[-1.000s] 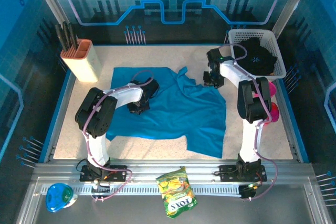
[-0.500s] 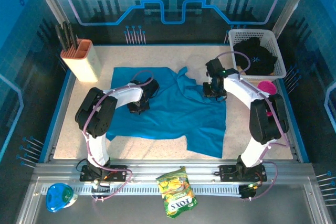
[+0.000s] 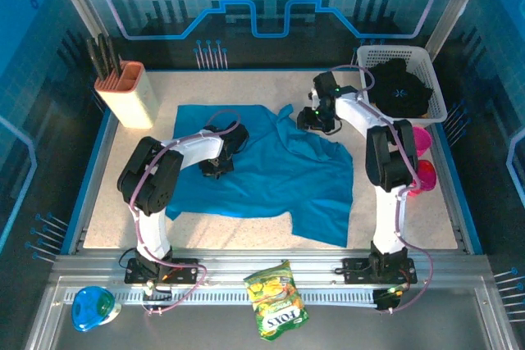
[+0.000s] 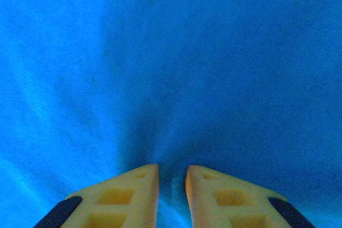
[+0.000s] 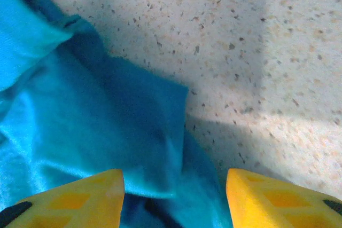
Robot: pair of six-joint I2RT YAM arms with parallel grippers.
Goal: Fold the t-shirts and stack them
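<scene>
Zero folds done. The blue shirt (image 3: 271, 178) lies rumpled on the table (image 5: 267, 52), under the partly open left gripper (image 4: 172, 170). The right gripper (image 5: 173, 180) hangs spread and empty over its edge. The black shirt (image 3: 402, 92) waits in the basket (image 3: 435, 79) beyond.

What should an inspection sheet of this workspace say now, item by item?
Surface: pale speckled table.
Job's things: teal t-shirt spread unfolded at centre; black t-shirt bundled in the white basket, far right corner.
Clutter: knife block far left; pink cups at the right edge; snack bag and blue object on the front rail.
End effectors: left end effector partly open on teal cloth; right end effector open over the shirt's far right edge.
Cables: pinkish cables, loose loops, no snag seen.
Surroundings: blue-lit enclosure walls.
</scene>
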